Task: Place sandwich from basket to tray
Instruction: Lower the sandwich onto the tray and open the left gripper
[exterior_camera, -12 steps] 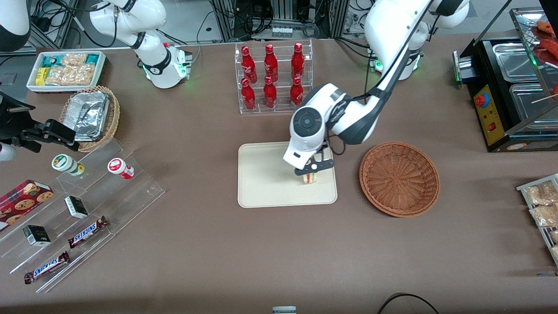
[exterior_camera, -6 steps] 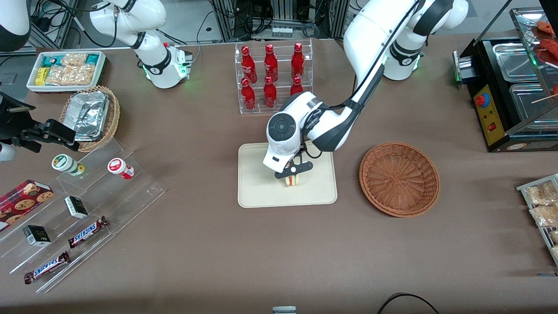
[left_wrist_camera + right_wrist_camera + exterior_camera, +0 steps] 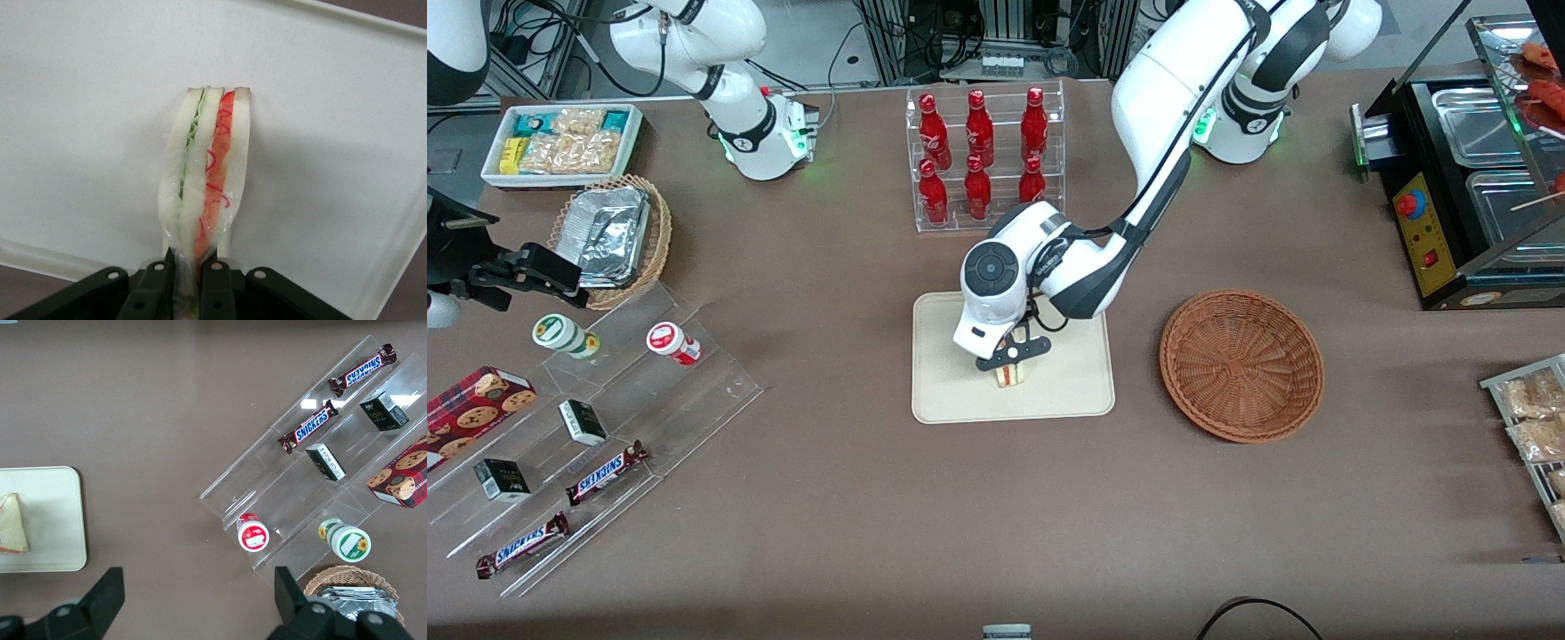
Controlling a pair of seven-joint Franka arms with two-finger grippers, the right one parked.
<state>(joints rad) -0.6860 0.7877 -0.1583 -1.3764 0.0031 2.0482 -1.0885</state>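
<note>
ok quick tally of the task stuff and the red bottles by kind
sandwich: 1, in the gripper, over the tray
tray: 1
basket: 1
red bottles: 6
total: 9

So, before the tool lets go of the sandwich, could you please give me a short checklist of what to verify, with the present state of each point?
1. Sandwich is over the tray, not the table: ok.
2. Tool is shut on the sandwich, pinching one end: ok.
3. Sandwich is well inside the tray rim, near the tray's middle: ok.
4. Sandwich already rests on the tray surface: cannot tell; its far end appears to touch in the wrist view, but contact is not certain.
5. Landing spot on the tray is bare: ok.
6. Basket no longer holds the sandwich: ok.
</note>
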